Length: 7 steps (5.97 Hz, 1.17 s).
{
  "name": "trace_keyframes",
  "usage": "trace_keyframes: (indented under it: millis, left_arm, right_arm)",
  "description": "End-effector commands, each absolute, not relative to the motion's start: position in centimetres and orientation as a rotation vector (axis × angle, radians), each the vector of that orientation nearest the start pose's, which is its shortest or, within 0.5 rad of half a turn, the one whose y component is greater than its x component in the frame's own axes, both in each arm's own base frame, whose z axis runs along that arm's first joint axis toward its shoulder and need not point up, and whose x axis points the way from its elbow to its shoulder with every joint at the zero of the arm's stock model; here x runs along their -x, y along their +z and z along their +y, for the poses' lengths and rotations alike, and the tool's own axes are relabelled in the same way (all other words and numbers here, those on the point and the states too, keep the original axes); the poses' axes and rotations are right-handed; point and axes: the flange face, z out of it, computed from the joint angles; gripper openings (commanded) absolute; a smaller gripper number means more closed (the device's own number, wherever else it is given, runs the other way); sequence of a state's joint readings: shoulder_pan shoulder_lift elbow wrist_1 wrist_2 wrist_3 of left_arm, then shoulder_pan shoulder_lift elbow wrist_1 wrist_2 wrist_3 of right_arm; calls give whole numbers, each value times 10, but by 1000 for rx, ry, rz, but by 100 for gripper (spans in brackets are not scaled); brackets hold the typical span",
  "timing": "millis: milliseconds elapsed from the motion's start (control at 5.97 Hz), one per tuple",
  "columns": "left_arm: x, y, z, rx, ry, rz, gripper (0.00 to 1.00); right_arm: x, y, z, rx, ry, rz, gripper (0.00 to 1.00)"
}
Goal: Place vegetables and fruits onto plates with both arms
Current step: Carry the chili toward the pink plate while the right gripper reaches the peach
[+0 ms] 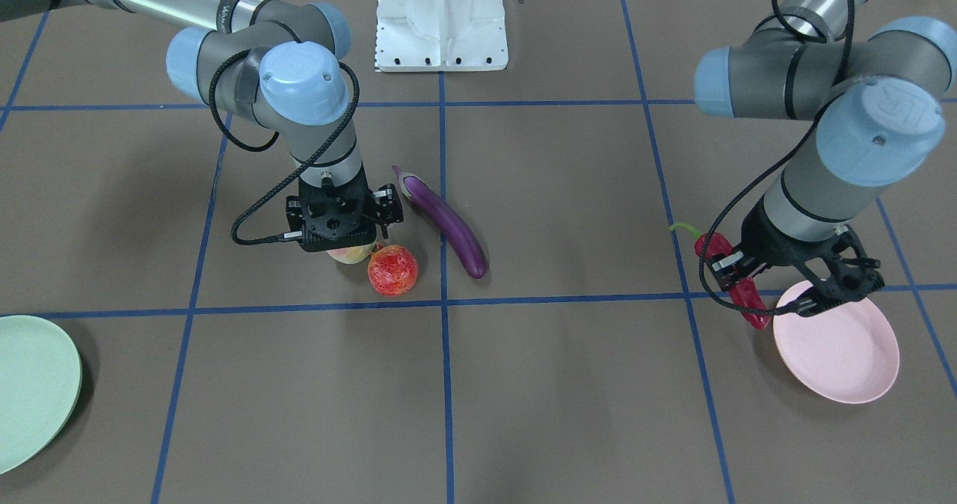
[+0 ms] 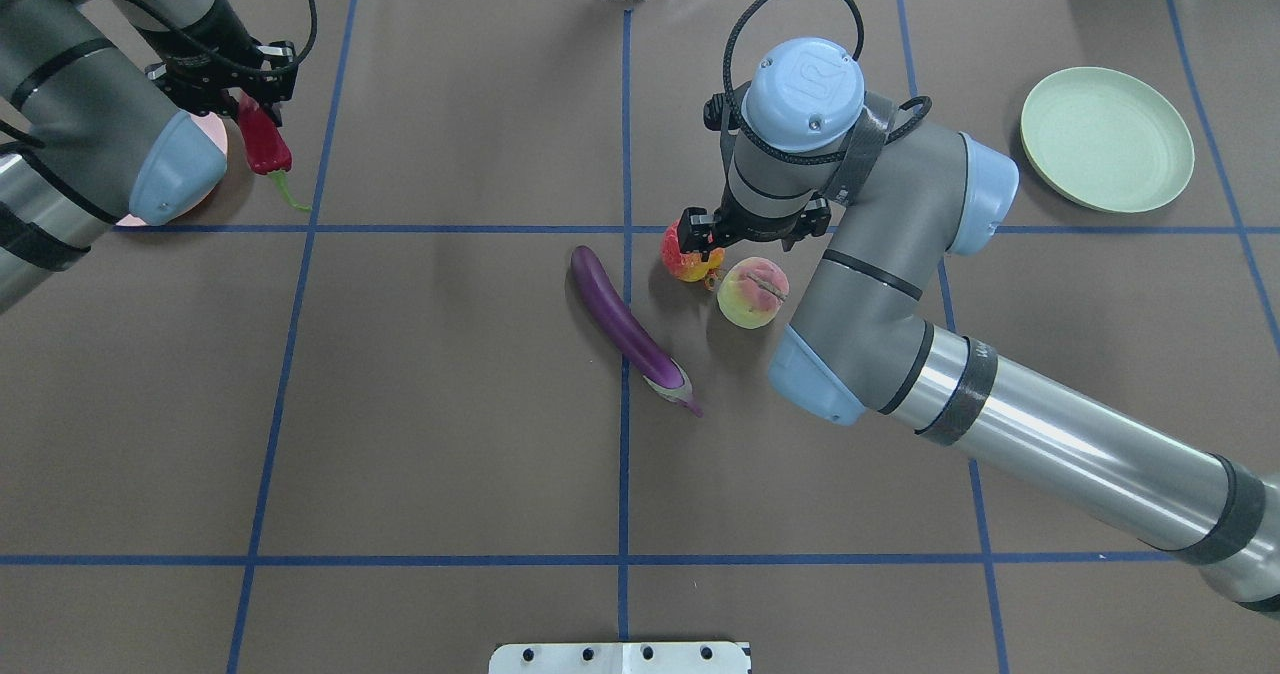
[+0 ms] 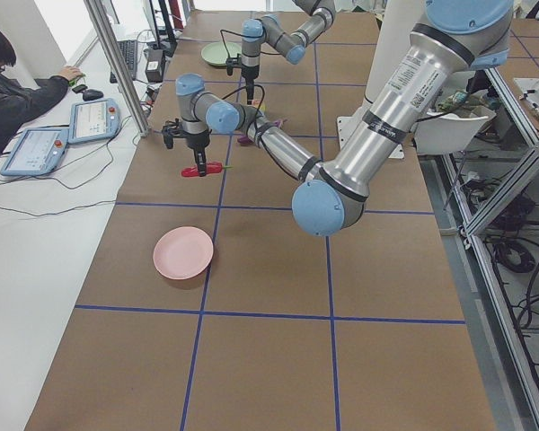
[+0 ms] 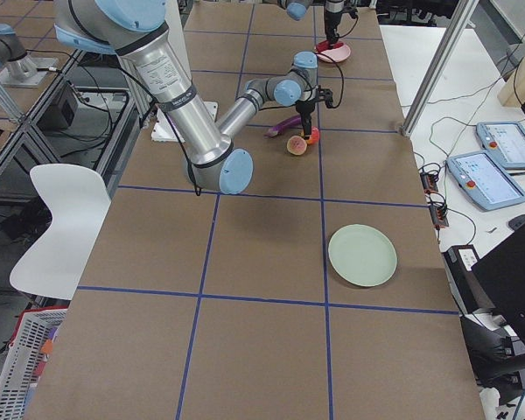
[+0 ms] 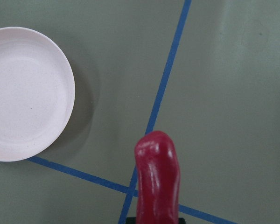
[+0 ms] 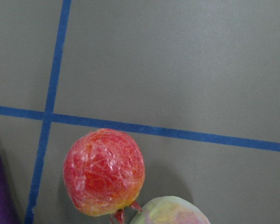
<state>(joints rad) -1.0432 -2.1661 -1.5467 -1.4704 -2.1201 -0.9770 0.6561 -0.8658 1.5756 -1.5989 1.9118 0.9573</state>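
**A:** What is the left side doing?

**B:** The left arm's fingers (image 1: 727,263) are clenched on the short glossy red chili pepper with a green stem (image 5: 157,177). It hangs below them, clear of the brown desk (image 1: 568,384). The pale pink round shallow plate (image 5: 32,93) sits off to one side of those fingers, not beneath them.

**A:** So it's partway through a carry?

**B:** I'd judge so. Next it must move across over the plate, lower, then let go.

**A:** And the other side?

**B:** The right arm's fingers (image 2: 695,232) hover over the pale yellow-green peach blushed pink. The round red-orange mottled fruit is just beside it. The fingers are released. The pale mint green round plate (image 2: 1107,139) is well apart from them. It looks like a pick being lined up, which means centring on one fruit without nudging its neighbour.
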Motion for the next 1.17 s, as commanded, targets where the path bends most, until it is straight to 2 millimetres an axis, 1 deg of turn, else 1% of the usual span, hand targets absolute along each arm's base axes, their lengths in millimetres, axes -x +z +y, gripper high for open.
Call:
trace_keyframes:
  millis: [0,335,1006]
  left_arm:
    - [-274,340,-648,35,-306,703,0]
    - [-274,341,-648,36,-305,702,0]
    - [-274,341,-648,36,-306,700,0]
  right_arm:
    - [506,246,-508,-112,-78,-710,100]
    - [518,257,-512,-130,-84,-663,100]
    - [531,274,-512,-125,-92,-627,100]
